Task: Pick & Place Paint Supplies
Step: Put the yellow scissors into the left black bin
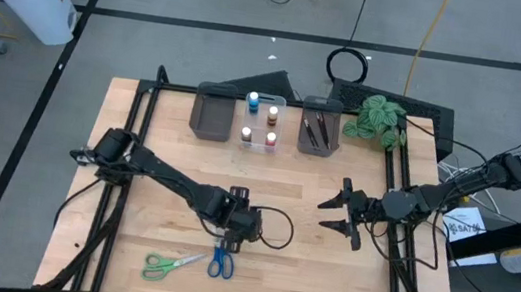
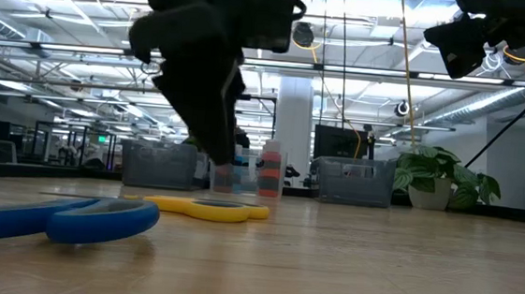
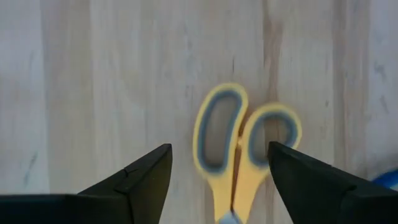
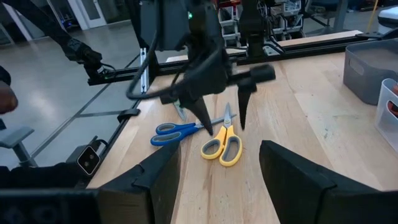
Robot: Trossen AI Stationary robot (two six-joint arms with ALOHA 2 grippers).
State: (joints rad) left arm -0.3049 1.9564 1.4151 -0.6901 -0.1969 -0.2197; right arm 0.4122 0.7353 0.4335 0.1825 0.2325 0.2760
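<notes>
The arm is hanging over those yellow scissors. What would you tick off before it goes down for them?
1. Left gripper open: ok.
2. Yellow scissors lie flat on the table: ok.
3. Scissors between the fingers: not ok; in the left wrist view the handles sit nearer one finger.
4. Blue scissors clear of the descent: cannot tell, they lie close.
5. Right gripper out of the way: ok, open and apart.

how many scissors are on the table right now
3: green scissors at the table's near edge, blue scissors just right of them, yellow scissors under the open left gripper, mostly hidden from above.
</notes>
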